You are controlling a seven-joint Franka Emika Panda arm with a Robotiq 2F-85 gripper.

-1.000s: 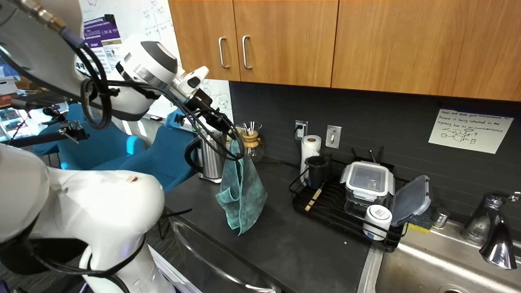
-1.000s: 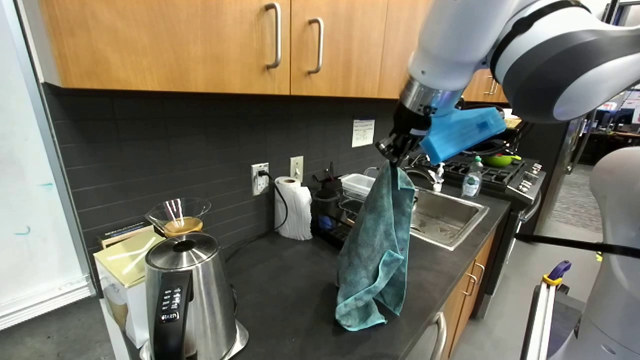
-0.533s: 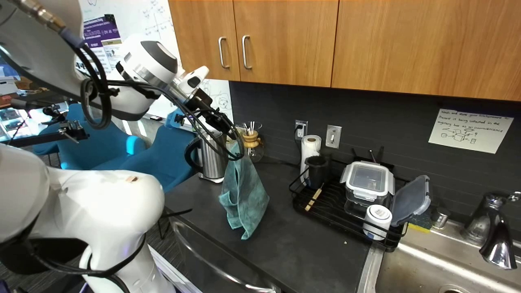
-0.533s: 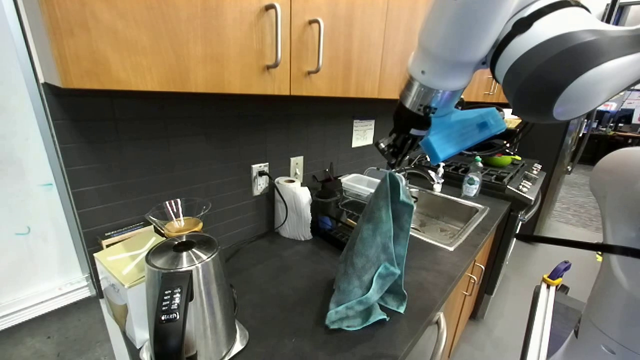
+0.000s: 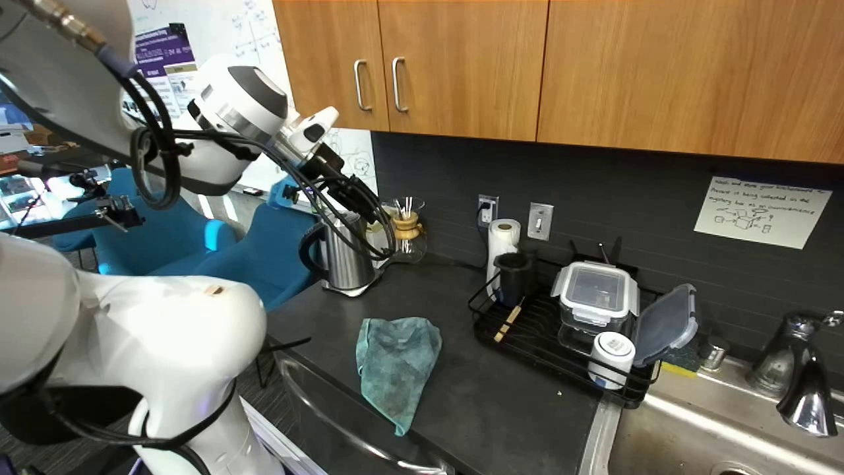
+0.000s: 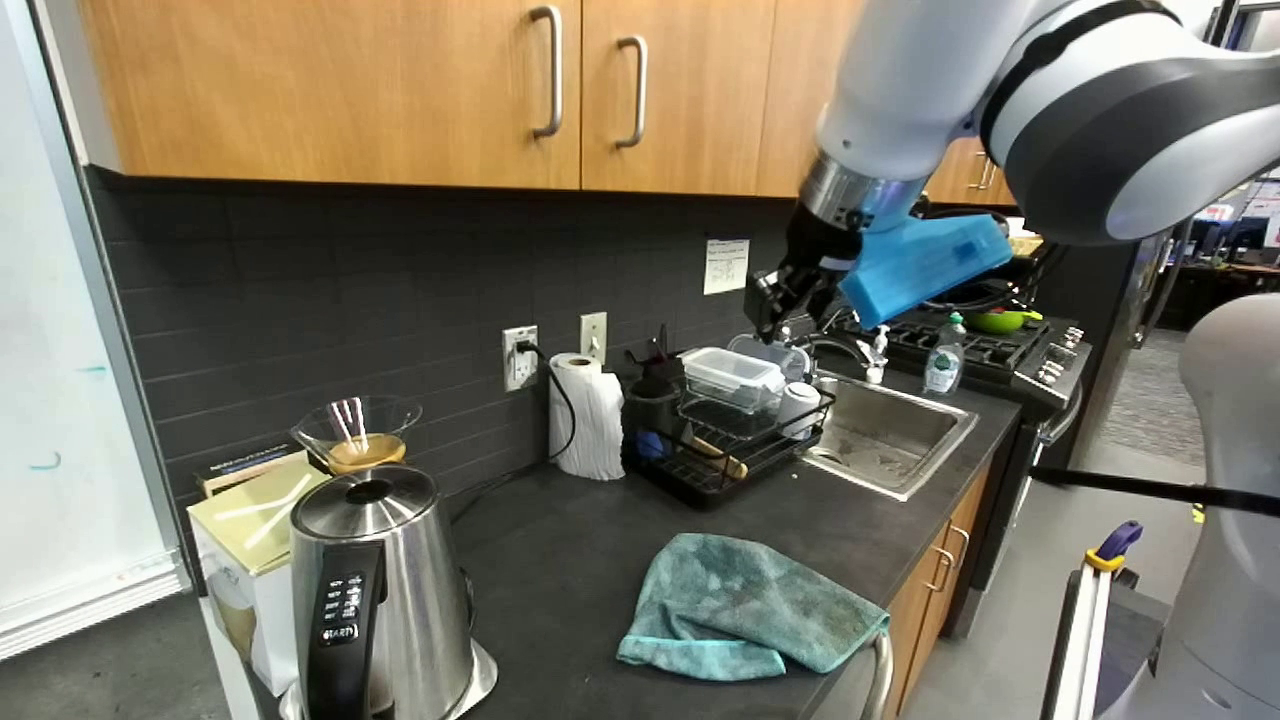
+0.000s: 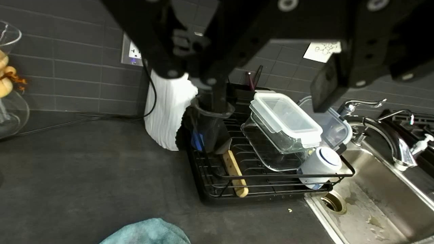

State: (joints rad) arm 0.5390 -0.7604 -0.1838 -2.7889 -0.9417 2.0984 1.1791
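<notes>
A teal cloth (image 5: 399, 366) lies crumpled on the dark counter (image 6: 560, 560), one corner reaching the front edge by the drawer handle. In an exterior view, my gripper (image 6: 792, 312) hangs well above and apart from the cloth (image 6: 750, 605). The wrist view shows the gripper (image 7: 269, 91) coming in from the top, its two fingers spread apart with nothing held between them. Only the top of the cloth (image 7: 147, 234) shows at that view's bottom edge. Cables partly hide the fingers in an exterior view.
A black dish rack (image 6: 720, 470) holds a lidded glass container (image 7: 284, 118) and a white jar (image 7: 320, 166). Beside it are a paper towel roll (image 6: 587, 415) and the sink (image 6: 890, 430). A steel kettle (image 6: 385, 590) stands at the counter's end, below wooden cabinets (image 5: 461, 66).
The cloth hung from my gripper a second ago, slipped down half a second ago, and now lies on the counter. The fingers have spread apart; the arm has not visibly moved.
</notes>
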